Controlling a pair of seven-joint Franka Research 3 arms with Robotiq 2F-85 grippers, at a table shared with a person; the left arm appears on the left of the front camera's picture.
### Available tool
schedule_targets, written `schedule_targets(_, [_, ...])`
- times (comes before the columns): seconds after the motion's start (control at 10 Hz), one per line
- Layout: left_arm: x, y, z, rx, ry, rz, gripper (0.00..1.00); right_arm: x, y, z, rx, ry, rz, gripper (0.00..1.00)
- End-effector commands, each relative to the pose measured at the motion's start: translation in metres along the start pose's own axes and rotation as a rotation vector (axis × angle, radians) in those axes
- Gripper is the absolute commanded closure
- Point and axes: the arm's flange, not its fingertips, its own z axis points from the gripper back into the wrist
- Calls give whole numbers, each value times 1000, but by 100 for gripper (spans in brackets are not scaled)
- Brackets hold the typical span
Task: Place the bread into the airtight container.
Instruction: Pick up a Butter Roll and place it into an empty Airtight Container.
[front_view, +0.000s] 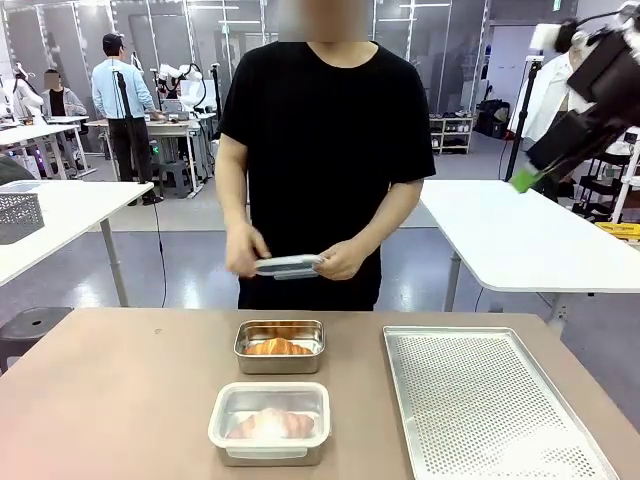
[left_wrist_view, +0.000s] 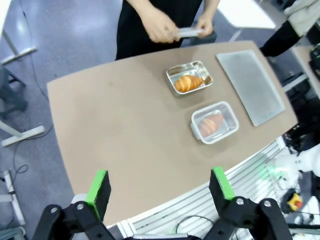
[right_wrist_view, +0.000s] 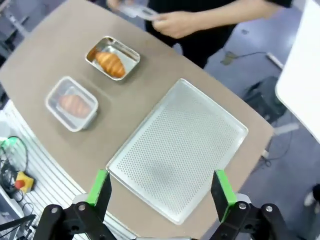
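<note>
A croissant, the bread (front_view: 277, 347) (left_wrist_view: 188, 83) (right_wrist_view: 110, 63), lies in an open steel airtight container (front_view: 242, 350) at mid-table. Nearer me stands a second container (front_view: 269, 424) (left_wrist_view: 214, 122) (right_wrist_view: 72, 103) with a clear lid on and another croissant inside. The person at the far side holds a loose lid (front_view: 288, 266) (left_wrist_view: 189, 32) in both hands above the table edge. My left gripper (left_wrist_view: 160, 187) hangs open high over the table's near-left side. My right gripper (right_wrist_view: 160, 189) (front_view: 530, 172) is open too, raised high above the right end, holding nothing.
A perforated metal baking tray (front_view: 490, 400) (right_wrist_view: 175, 150) (left_wrist_view: 250, 85) lies flat on the right side of the brown table. The left half of the table is bare. White tables and other people stand farther back.
</note>
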Motion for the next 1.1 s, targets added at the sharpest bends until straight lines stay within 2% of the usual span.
schedule_targets(0.0, [1, 0, 1, -1, 2, -11, 0, 5, 30, 12, -102, 79, -32, 0])
schedule_targets(0.3, [1, 0, 1, -1, 2, -11, 0, 16, 47, 15, -91, 140, -74, 0])
schedule_targets(0.4, [1, 0, 1, -1, 2, -11, 0, 2, 39, 26, -121, 59, -19, 0])
schedule_targets(1.0, [1, 0, 1, -1, 2, -11, 0, 2, 39, 26, -121, 59, -19, 0])
